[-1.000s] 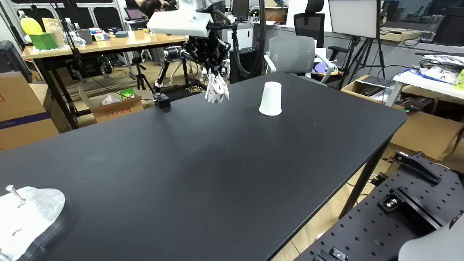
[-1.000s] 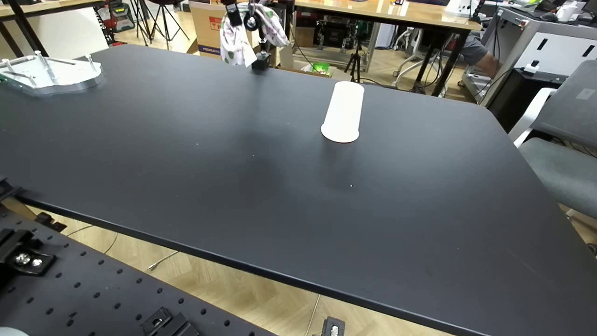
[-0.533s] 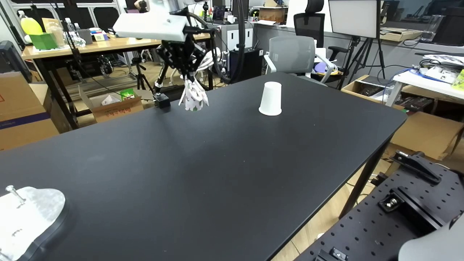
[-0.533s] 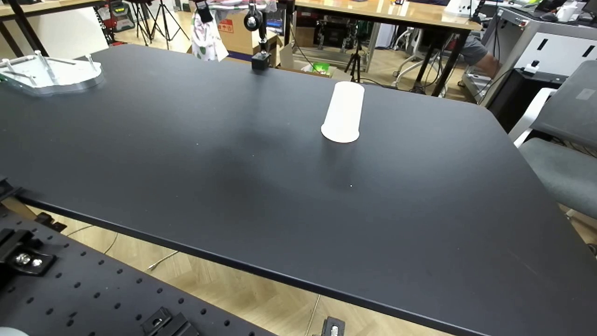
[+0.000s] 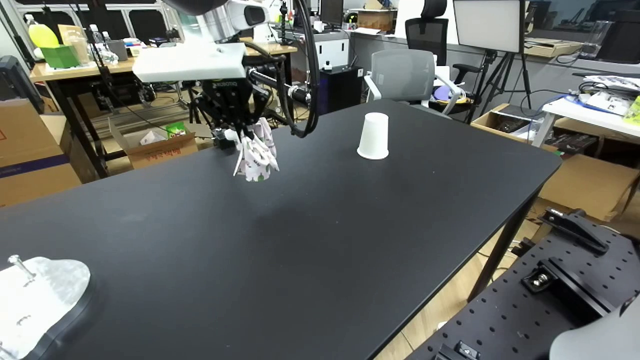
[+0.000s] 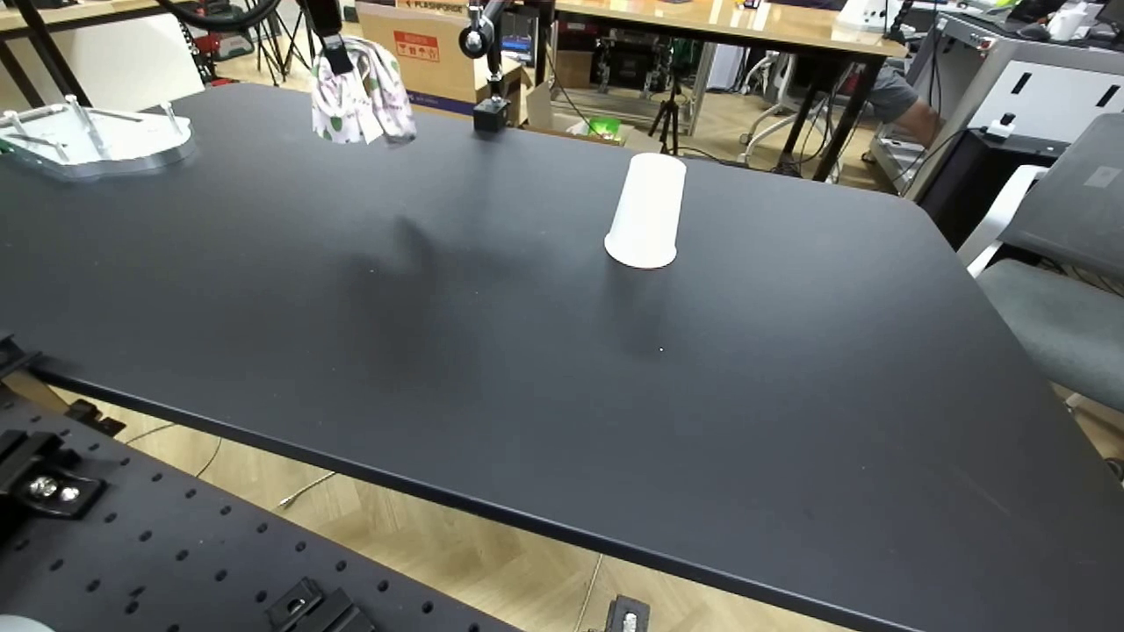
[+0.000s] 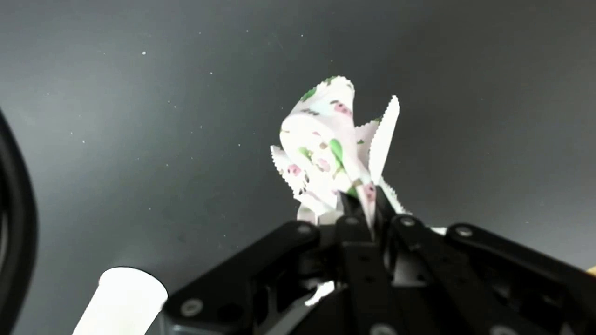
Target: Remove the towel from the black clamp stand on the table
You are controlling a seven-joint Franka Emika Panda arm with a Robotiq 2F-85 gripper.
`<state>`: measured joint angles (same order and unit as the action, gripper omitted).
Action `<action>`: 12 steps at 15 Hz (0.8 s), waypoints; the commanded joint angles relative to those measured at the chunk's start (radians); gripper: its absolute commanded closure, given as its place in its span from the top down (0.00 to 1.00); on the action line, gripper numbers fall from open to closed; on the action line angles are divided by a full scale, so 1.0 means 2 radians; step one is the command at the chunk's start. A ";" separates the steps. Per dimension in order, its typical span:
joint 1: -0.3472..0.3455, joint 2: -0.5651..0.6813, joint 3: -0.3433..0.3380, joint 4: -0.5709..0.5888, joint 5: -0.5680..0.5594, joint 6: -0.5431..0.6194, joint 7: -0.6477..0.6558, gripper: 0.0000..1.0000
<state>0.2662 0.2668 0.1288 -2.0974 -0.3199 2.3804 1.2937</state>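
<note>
The towel (image 5: 256,159) is white with green and pink prints. It hangs bunched from my gripper (image 5: 246,132) above the table (image 5: 310,260). In the wrist view the towel (image 7: 321,139) is pinched between the fingertips of my gripper (image 7: 365,201), which is shut on it. In an exterior view the towel (image 6: 364,105) hangs from the fingers, apart from the black clamp stand (image 6: 491,112). The stand is at the table's far edge. In an exterior view the stand is largely hidden behind my gripper.
A white paper cup (image 5: 373,137) stands upside down on the table; it also shows in the wrist view (image 7: 123,300). A pale plate with metal pegs (image 6: 97,136) lies at one end of the table. A grey chair (image 5: 404,75) stands beyond the table edge.
My gripper, shut on the towel, has moved away from the clamp stand, in over the table and nearer to it. The hand has also turned. The cup, plate and stand have stayed in place.
</note>
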 commanded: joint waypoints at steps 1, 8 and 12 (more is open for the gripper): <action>0.009 0.021 -0.019 0.015 -0.021 -0.012 0.003 0.02; 0.014 0.051 -0.034 0.018 -0.030 -0.018 -0.006 0.34; 0.016 0.058 -0.033 0.018 -0.024 -0.022 -0.014 0.62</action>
<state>0.2786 0.3707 0.0766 -2.0903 -0.3749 2.3729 1.2843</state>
